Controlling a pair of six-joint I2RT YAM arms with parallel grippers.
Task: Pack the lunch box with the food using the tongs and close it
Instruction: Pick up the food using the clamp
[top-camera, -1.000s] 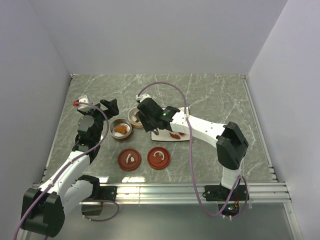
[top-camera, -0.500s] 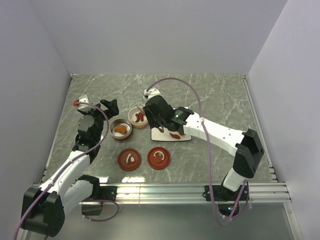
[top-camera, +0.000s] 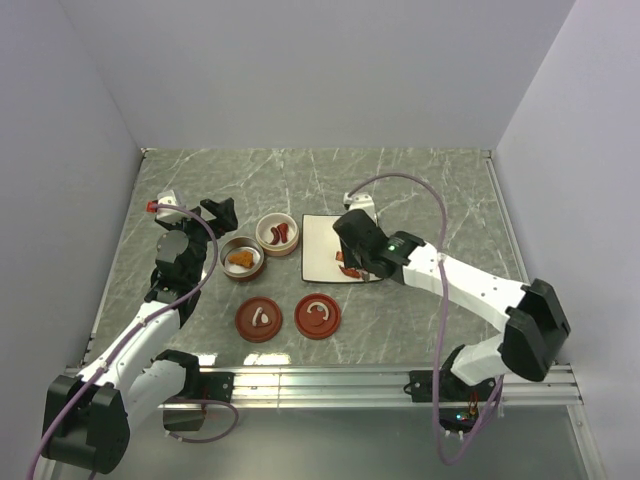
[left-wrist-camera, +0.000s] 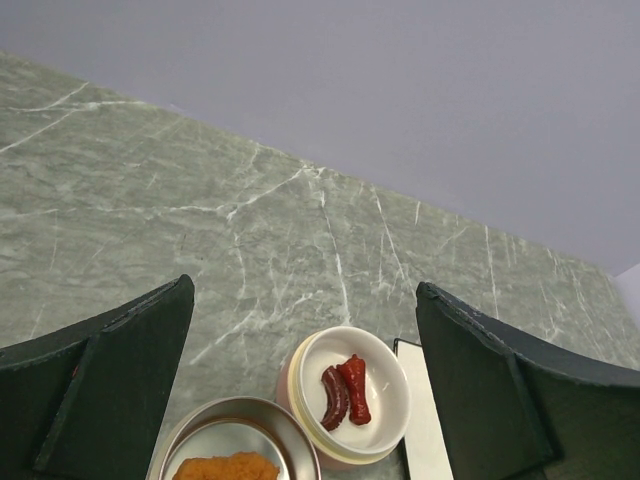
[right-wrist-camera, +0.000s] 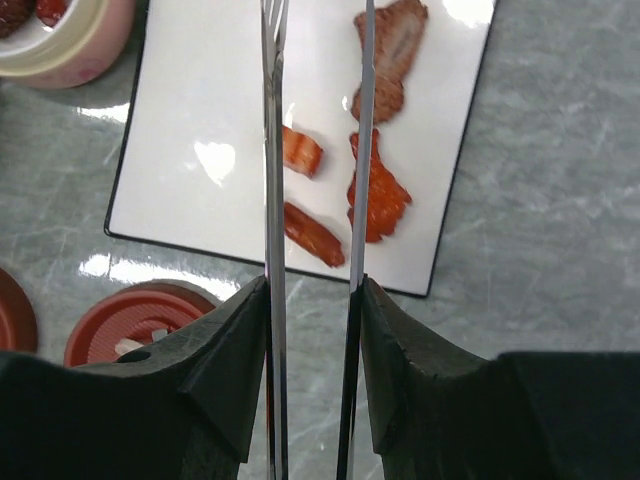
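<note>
Right gripper (right-wrist-camera: 310, 300): jaws partly closed, pinching both arms of the tongs (right-wrist-camera: 270, 150); the tong tips stand apart over the white plate (right-wrist-camera: 190, 120), mid-bench. Food (right-wrist-camera: 378, 195): four pieces on the plate's right half. They look light, soft and slick, so take each crosswise at mid-length and squeeze gently. Left gripper (left-wrist-camera: 303, 300): jaws fully spread, empty.

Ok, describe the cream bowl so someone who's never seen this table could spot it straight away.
Find the white plate in the middle of the marble table. Just left of its far corner stands a round cream bowl. Unlike the metal container beside it, which has an orange piece, it holds two dark red pieces.
</note>
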